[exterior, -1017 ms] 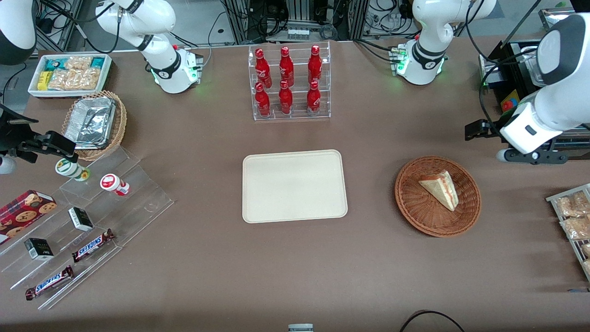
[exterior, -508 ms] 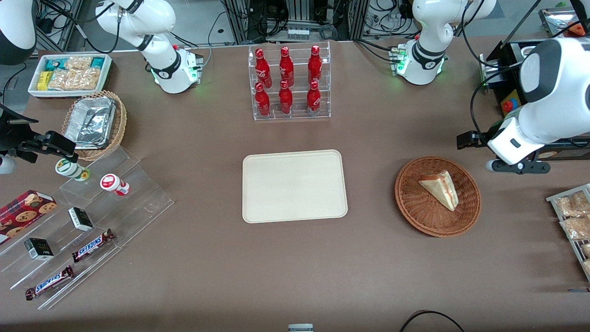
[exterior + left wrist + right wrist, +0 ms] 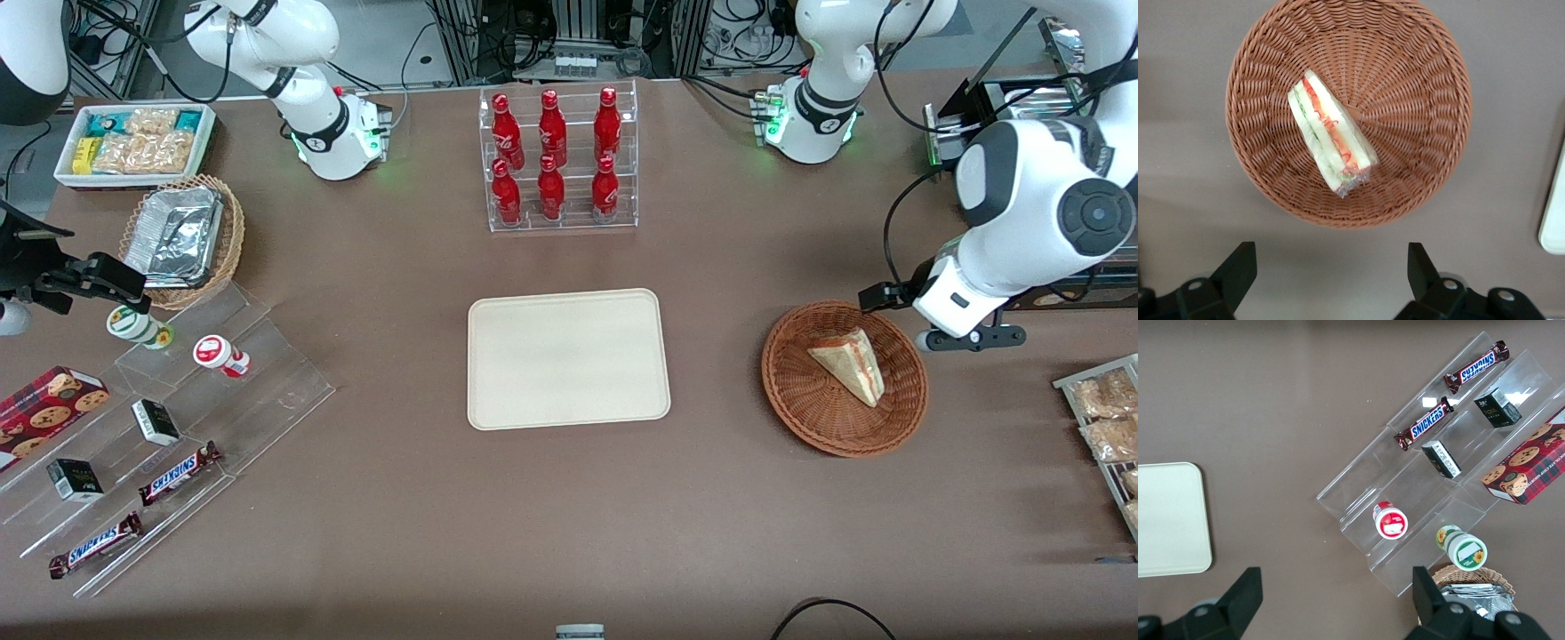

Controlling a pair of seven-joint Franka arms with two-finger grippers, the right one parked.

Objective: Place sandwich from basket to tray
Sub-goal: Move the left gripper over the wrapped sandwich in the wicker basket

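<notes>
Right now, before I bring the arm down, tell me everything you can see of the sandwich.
The sandwich is a triangular wedge of pale bread with red-orange and green filling showing along its cut edge, and it looks wrapped in clear film. It lies on its side inside the basket, resting on the woven floor, with one end near the rim. Nothing else touches it. The open pincer hangs above the table just outside the basket rim, not touching the sandwich. The tray is bare.

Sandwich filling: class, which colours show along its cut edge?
Red-orange and green layers in the sandwich, clearest in the left wrist view; the open gripper hovers beside the basket.
</notes>
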